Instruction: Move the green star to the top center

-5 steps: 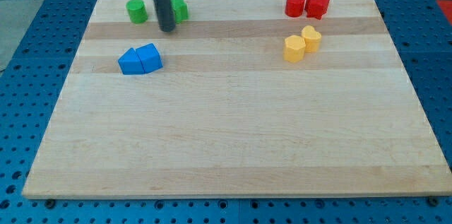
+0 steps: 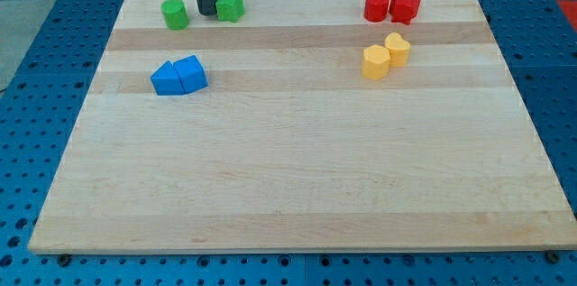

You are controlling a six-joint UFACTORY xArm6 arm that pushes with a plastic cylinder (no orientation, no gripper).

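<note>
The small green star-shaped block (image 2: pixel 231 5) sat flat on the light wooden board (image 2: pixel 297 178), near the board's far edge and left of its middle; its points were blunt and its top face looked a shade lighter than its sides. The straight dark rod came down from the view's top, and my tip (image 2: pixel 206 13) rested on the board just beside the star's left side, close enough that I could not tell whether the two touched. The arm carried no jaws at all, only this rod, so it held nothing.

On the tip's other side, a little further left, stood a green cylinder block (image 2: pixel 175 14), so the tip lay between the two green pieces. Nearer and slightly left, two blue blocks (image 2: pixel 179 77) lay touching side by side, their shapes hard to make out. At the far right, a red cylinder block (image 2: pixel 376 5) touched a red star-shaped block (image 2: pixel 406 6). Just nearer than those, two yellow blocks (image 2: pixel 386 56) sat pressed together, well apart from the star.
</note>
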